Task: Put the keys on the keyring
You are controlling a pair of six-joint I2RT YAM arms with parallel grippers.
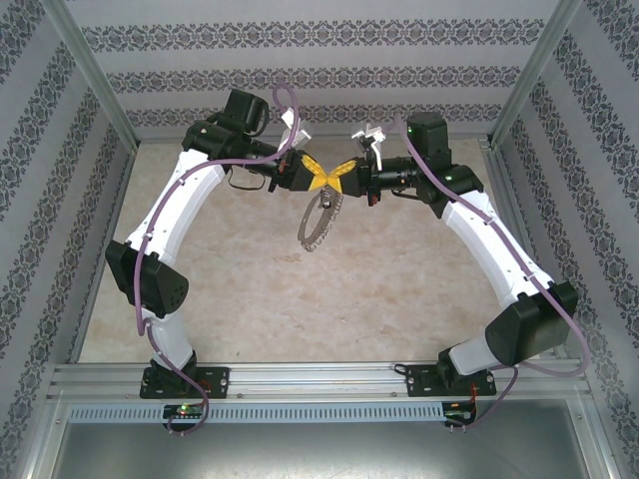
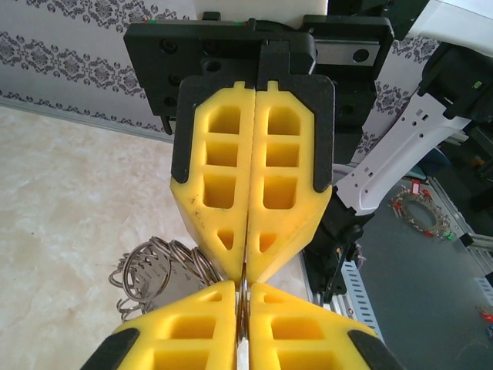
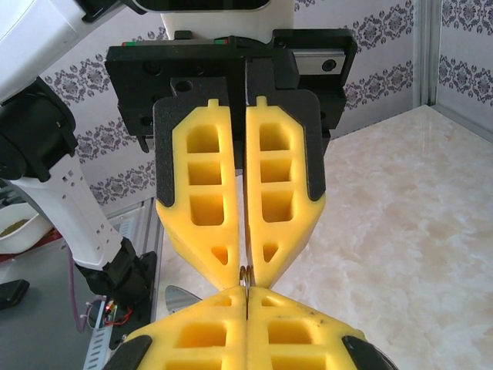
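I'm looking down on a beige marbled tabletop (image 1: 250, 289), boxed in by white wallpapered walls with dark floral bands (image 1: 319, 60). Silvery aluminium frame posts (image 1: 95, 80) rise at the corners. A silvery metal rail (image 1: 319, 377) runs along the near edge, and a pale perforated strip (image 1: 319, 411) lies just below it. From the right wrist I see a white bowl (image 3: 17, 231) off the table's side.

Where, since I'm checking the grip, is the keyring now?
In the top view the keyring hangs centrally, below where the left gripper and right gripper meet tip to tip, both shut on it.
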